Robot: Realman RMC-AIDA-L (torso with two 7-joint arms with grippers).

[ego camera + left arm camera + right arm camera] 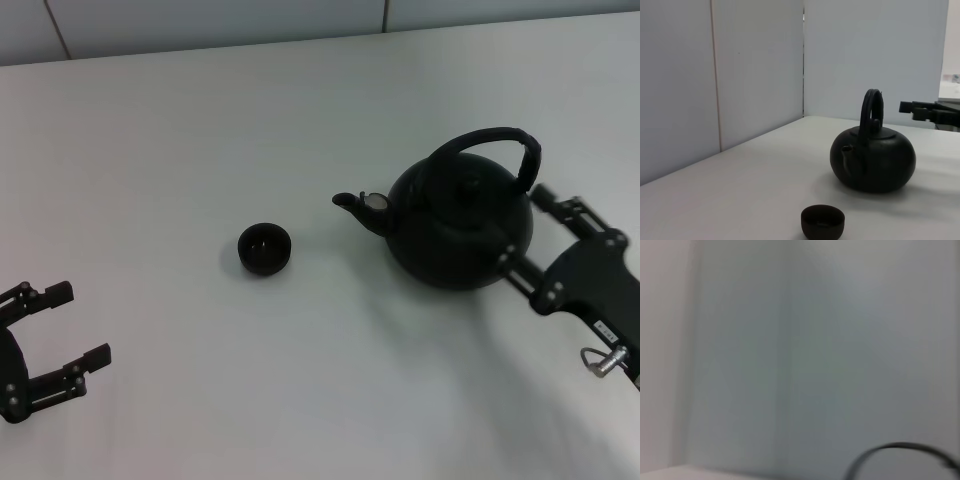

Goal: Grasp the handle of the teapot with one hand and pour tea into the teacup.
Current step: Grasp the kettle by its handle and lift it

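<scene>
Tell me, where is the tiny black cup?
In the head view the teacup sits on the white table near the middle, apart from the teapot, on the side its spout points to.

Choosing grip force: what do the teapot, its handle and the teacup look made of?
Teapot: matte black, dull sheen, probably cast iron or dark ceramic.
Handle: black arched hoop, looks wrapped or ribbed; material unclear.
Teacup: matte black, likely the same material as the pot.

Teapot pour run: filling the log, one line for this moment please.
right gripper open beside teapot, handle not grasped | left gripper open, parked near left | teacup upright off spout
</scene>
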